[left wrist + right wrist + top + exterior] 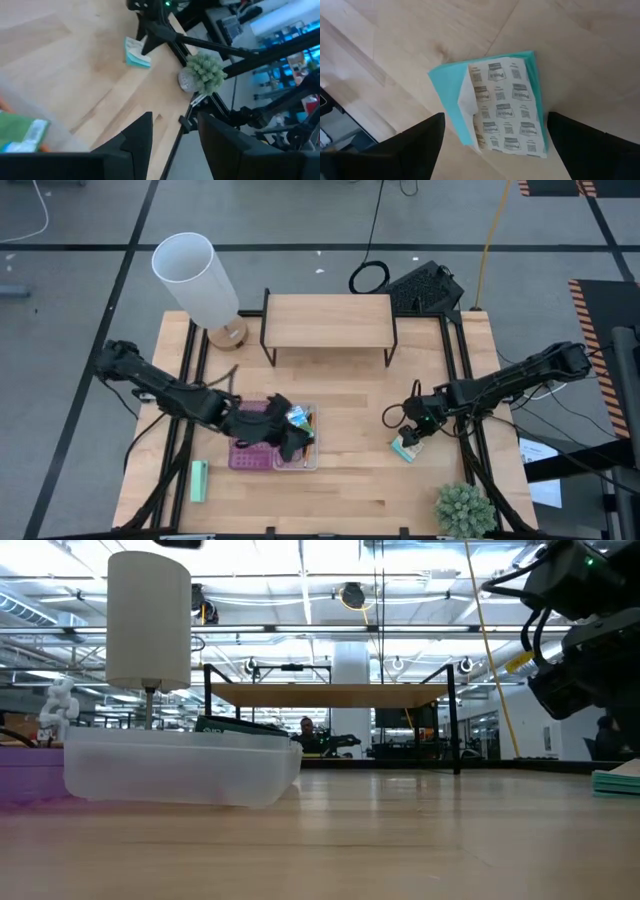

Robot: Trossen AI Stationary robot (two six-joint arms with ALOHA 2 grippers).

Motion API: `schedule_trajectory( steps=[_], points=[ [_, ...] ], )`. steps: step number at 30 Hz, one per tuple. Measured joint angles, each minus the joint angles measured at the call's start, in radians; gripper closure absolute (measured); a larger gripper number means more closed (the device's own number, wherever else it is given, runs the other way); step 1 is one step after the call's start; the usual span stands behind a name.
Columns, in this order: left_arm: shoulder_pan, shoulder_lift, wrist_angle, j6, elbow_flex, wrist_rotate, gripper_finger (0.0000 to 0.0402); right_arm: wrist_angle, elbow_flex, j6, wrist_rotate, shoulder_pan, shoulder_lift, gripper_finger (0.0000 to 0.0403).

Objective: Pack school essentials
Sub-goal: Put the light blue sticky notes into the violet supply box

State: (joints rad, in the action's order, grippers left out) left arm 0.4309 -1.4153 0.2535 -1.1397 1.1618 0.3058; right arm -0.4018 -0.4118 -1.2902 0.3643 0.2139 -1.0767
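The teal-and-beige pad (505,107) lies flat on the table at the right (405,447). My right gripper (495,120) hangs open just above it (415,430), one finger on each side, not touching. The purple case (250,442) with its clear half (180,765) lies left of centre and holds a green-blue packet (298,417) and orange pencils. My left gripper (290,438) is open over the clear half with nothing between its fingers (175,130). The packet (20,132) also shows beside them.
A mint-green block (199,480) lies near the front left. A white lamp (195,275) and a wooden shelf riser (328,320) stand at the back. A small plant (465,510) sits at the front right corner. Bare wood lies between the case and the pad.
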Motion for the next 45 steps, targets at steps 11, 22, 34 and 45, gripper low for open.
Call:
schedule_trajectory(
  steps=[11, 22, 34, 45],
  points=[
    [-0.079, -0.313, -0.069, 0.186, 0.231, -0.158, 0.0241, 0.081, 0.002, -0.087, -0.006, 0.027, -0.038, 0.0099],
    [-0.118, -0.528, -0.066, 0.248, 0.469, -0.152, 0.0241, 0.093, -0.001, -0.06, -0.022, 0.027, -0.098, 0.0187],
    [-0.117, -0.529, -0.038, 0.296, 0.471, -0.093, 0.0241, 0.118, 0.045, -0.027, -0.091, 0.028, -0.098, 0.0339],
    [-0.117, -0.529, -0.037, 0.293, 0.471, -0.042, 0.0241, 0.345, 0.132, -0.026, -0.109, 0.031, -0.073, 0.04]
  ],
)
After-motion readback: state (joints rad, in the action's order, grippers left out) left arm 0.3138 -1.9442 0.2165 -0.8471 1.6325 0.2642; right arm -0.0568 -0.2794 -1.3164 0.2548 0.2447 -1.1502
